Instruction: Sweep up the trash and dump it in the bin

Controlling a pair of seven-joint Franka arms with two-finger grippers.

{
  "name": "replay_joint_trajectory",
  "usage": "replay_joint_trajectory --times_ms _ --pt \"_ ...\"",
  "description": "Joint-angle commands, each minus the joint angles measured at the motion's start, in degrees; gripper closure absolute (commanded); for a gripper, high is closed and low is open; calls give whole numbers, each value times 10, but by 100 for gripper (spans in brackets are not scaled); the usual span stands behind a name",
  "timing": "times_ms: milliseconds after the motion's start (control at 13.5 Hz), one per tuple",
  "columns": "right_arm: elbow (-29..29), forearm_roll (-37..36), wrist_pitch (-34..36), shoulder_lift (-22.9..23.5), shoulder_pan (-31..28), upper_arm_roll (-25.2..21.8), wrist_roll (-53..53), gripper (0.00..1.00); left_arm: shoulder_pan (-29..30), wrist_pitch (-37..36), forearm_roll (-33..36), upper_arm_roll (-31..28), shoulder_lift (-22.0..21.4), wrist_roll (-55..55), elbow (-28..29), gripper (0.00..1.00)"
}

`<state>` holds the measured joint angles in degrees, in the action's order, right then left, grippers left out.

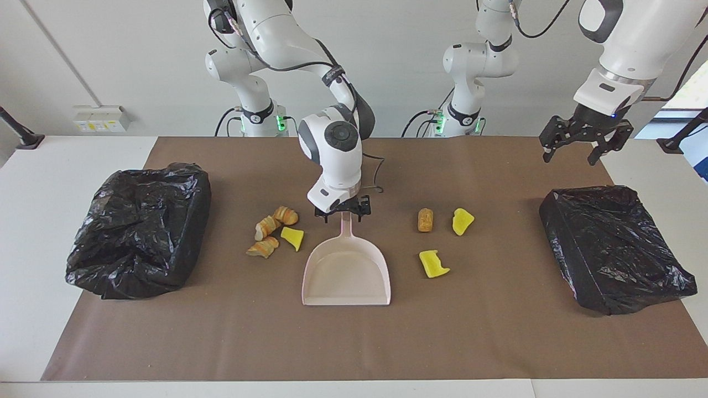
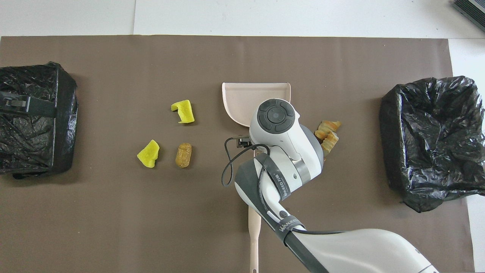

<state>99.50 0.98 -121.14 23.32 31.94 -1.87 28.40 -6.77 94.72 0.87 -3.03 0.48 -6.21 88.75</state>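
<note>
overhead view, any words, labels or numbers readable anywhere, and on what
"WANJEED": grey strap around the white right arm, by the black cable; the last letters are uncertain.
Second grey strap higher on that arm: white lettering, too blurred to read.
Beige plastic dustpan, beige brush handle, black bag-lined bins: no text visible.

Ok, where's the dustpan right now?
The dustpan lies mid-table between the two trash clusters, its handle pointing toward the robots, with the open right gripper at that handle.
</note>
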Motion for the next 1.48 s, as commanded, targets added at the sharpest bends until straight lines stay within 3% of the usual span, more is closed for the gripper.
replay_joint_trajectory --times_ms 0,296,369,591,665,739,887,960,1256,1404 --pt "15 4 -9 -13 -2 1 -9 0 3 -13 4 3 -5 5 -4 0" --pt "9 5 -7 -14 -9 1 -15 0 -8 -14 3 11 -7 6 -2 0" --pt "9 5 -7 -14 -9 1 -18 11 -10 -7 3 11 -9 7 0 0" --pt "9 24 7 -15 -9 1 -24 63 -36 6 -7 13 -15 8 22 0" --pt "7 48 10 -15 -9 1 -25 87 -50 8 -8 14 -16 17 29 0" --pt "3 55 12 -14 -9 1 -26 100 -60 12 -8 13 -18 32 41 0" --pt "-13 45 28 -14 -15 -2 -56 100 -90 27 -8 14 -28 58 73 0" --pt "-18 46 43 -19 -29 -2 -120 100 -103 44 -10 14 -38 70 103 0" --pt "-20 40 54 -39 -68 -7 -259 100 -180 140 -19 14 -115 136 274 0" --pt "-20 37 54 -43 -92 -8 -371 100 -230 160 -19 14 -128 199 321 0"
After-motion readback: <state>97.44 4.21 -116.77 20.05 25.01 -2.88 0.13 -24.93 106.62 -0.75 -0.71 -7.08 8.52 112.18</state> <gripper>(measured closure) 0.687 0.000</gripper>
